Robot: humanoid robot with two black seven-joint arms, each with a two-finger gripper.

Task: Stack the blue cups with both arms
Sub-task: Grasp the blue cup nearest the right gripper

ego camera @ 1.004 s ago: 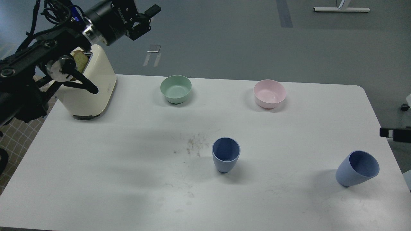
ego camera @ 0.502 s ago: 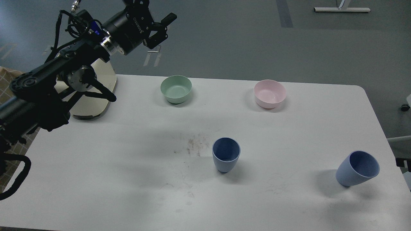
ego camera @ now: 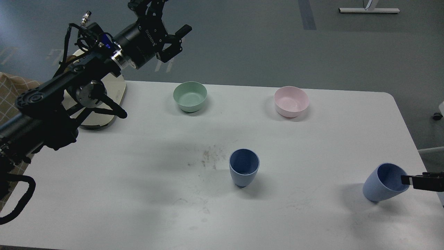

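Reaching up and forward at upper left: left gripper (ego camera: pixel 165 33), raised high above the far left corner of the table (ego camera: pixel 138 194), fingers spread wide apart, nothing between them. One finger (ego camera: pixel 183 30) pointing right, others angled up and down around it. Behind the gripper, black wrist cylinder with white lettering, then silver ring, blue connector and looped black cables. Left arm (ego camera: pixel 62 90) sloping down and left from wrist to the frame's left edge, silver joint disc at mid-length, thick black links below it.

Entering at the right edge: right gripper (ego camera: pixel 421 181), only a dark flat tip visible, level with the rim of the right cup (ego camera: pixel 383 184) and overlapping its mouth in this view; contact, and how far open, cannot be told.

Standing upright near table centre: centre cup (ego camera: pixel 244 167), blue, mouth up, untouched, well apart from both grippers. Right cup, same blue, near the right front edge, upright with mouth up.

Partly hidden behind the left arm: cream toaster (ego camera: pixel 116 91) on the far left corner. Along the far side: green bowl (ego camera: pixel 190 96) and pink bowl (ego camera: pixel 291 101), well apart. Left of the centre cup: scatter of brown crumbs (ego camera: pixel 208 158).
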